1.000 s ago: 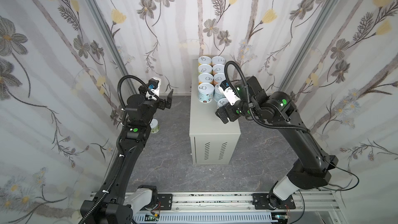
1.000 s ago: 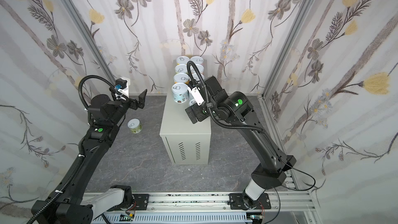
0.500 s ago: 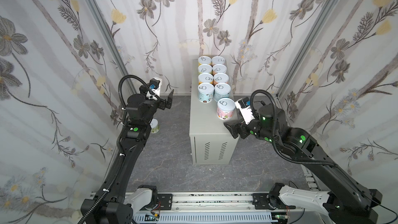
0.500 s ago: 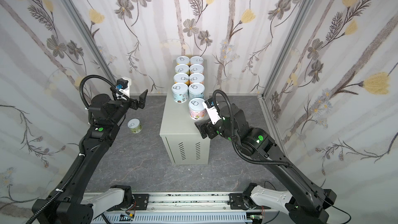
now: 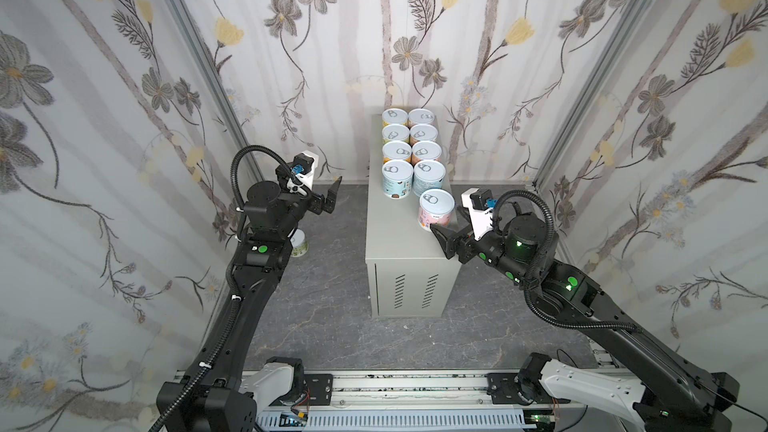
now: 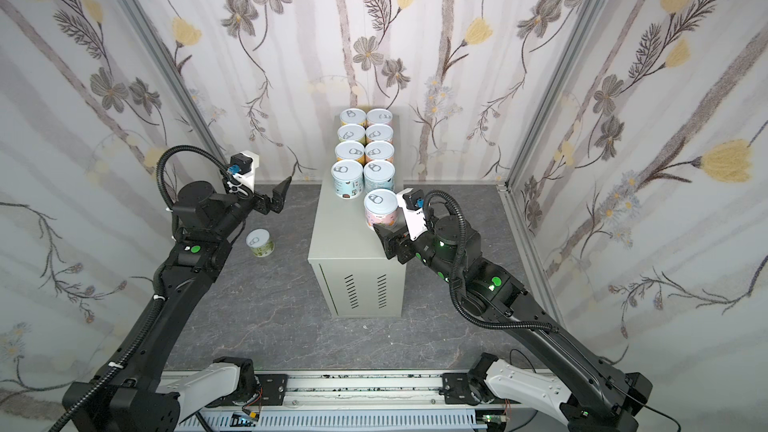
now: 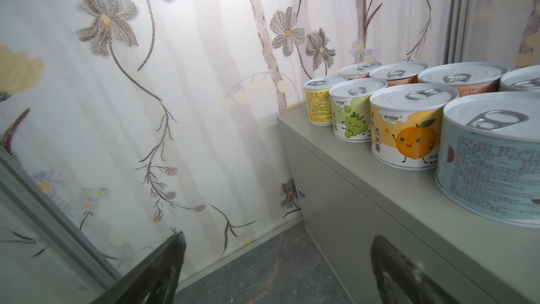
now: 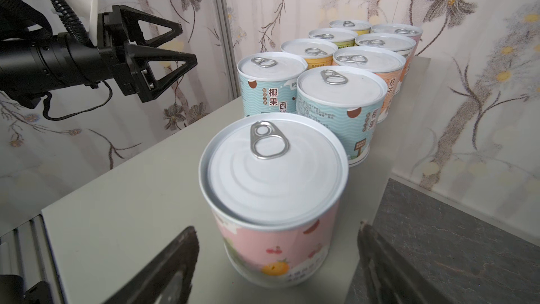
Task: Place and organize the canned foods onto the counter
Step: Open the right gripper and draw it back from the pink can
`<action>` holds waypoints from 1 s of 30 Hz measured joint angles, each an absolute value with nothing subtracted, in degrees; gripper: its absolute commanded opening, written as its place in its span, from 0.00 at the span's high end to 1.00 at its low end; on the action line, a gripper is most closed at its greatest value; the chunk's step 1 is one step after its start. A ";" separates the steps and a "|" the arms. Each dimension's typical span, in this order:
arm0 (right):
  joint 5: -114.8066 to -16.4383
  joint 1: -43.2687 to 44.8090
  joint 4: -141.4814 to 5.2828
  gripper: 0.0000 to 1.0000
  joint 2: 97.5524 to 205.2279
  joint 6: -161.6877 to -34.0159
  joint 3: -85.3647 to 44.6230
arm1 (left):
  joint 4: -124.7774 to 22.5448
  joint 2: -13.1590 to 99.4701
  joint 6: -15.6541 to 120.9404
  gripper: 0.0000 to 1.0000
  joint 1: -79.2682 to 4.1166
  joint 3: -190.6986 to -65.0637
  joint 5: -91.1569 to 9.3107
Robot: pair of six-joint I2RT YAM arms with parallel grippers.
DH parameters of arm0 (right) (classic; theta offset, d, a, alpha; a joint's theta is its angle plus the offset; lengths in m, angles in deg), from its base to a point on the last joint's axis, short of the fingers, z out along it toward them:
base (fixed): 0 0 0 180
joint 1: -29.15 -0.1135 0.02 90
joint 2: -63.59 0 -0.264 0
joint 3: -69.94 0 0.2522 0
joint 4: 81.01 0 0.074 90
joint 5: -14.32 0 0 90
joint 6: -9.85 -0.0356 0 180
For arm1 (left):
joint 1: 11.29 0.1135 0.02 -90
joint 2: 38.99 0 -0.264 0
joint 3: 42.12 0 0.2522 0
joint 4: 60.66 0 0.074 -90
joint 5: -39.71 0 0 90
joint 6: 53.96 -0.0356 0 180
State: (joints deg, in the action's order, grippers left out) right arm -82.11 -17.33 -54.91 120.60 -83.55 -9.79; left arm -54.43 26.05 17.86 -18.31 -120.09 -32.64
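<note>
Eight canned foods [image 5: 409, 151] stand in two columns at the back of the counter [image 5: 399, 243]. A pink can [image 5: 435, 209] stands alone in front of the right column, also in the other top view [image 6: 381, 209]. My right gripper [image 5: 446, 222] is open just in front of the pink can [image 8: 273, 176], its fingers apart from the label. A green can [image 6: 259, 243] stands on the floor beside the left arm. My left gripper [image 5: 334, 193] hangs open and empty left of the counter, level with the cans [image 7: 409, 130].
The counter's front left part [image 8: 131, 200] is bare. Floral walls enclose the cell on three sides. The dark marbled floor [image 5: 332, 317] surrounds the counter. In the right wrist view the left gripper [image 8: 187, 45] shows beyond the counter's left edge.
The right arm has drawn back from above the counter toward the front right, leaving the pink can standing. The left arm has not moved.
</note>
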 measured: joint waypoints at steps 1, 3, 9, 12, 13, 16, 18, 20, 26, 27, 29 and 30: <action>-82.29 -17.33 -55.52 0.15 120.71 -83.51 -9.62 | -54.43 26.22 17.86 0.00 -18.31 -120.13 -32.62; -82.53 -17.33 -56.31 0.16 121.04 -83.16 -9.47 | -54.40 26.57 17.84 0.00 -18.31 -120.17 -32.47; -83.53 -17.33 -58.71 0.19 122.59 -82.63 -9.16 | -54.40 27.27 17.84 0.00 -18.31 -120.48 -32.08; -83.51 -17.26 -59.35 0.21 122.92 -82.41 -8.61 | -54.38 27.43 17.84 0.00 -18.31 -120.48 -32.05; -83.51 -17.19 -59.52 0.21 123.01 -82.24 -8.53 | -54.40 27.43 17.84 0.00 -18.31 -120.48 -32.05; -83.51 -16.87 -60.51 0.23 123.25 -81.98 -8.22 | -54.40 27.49 17.82 0.00 -18.31 -120.48 -32.05; -83.47 -16.65 -60.70 0.23 123.34 -81.76 -8.07 | -54.40 27.60 17.82 0.00 -18.31 -120.48 -32.08; -83.25 -16.45 -61.36 0.24 123.62 -81.56 -8.07 | -54.40 27.64 17.82 0.00 -18.31 -120.48 -32.05; -81.50 -15.49 -62.08 0.25 124.10 -81.58 -8.00 | -54.40 27.64 17.80 0.00 -18.31 -120.48 -32.08; -81.33 -15.38 -62.25 0.25 124.19 -81.58 -7.98 | -54.40 27.64 17.80 0.00 -18.31 -120.48 -32.08; -80.67 -15.18 -62.43 0.26 124.34 -81.58 -7.98 | -54.40 27.69 17.80 0.00 -18.31 -120.48 -32.08; -80.52 -15.16 -62.54 0.26 124.38 -81.58 -7.96 | -54.40 27.71 17.80 0.00 -18.31 -120.48 -32.08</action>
